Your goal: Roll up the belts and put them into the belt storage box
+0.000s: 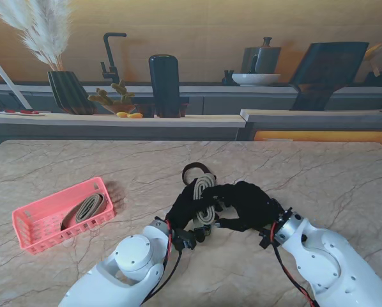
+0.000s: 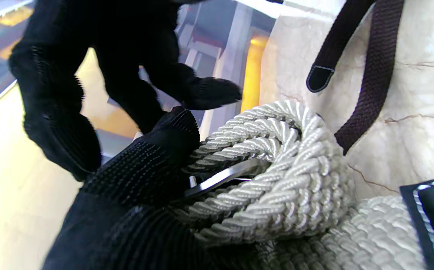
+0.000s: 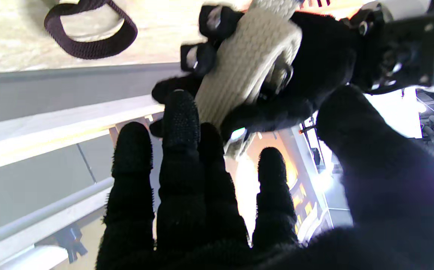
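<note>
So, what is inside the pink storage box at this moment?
The pink storage box holds one rolled beige belt, lying toward its right end. Its wall hides the belt's lower part and much of the floor, so smaller things there cannot be ruled out.

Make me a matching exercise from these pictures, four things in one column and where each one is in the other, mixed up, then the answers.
Things:
1. cream braided belt
2. tan belt
3. dark belt
4. pink storage box

Places:
A. lying loose on the marble, just beyond the hands
B. on the table to the left of both hands
C. rolled up inside the box
D. held in the left hand

Pairs: 1-D, 2-C, 3-A, 4-B
</note>
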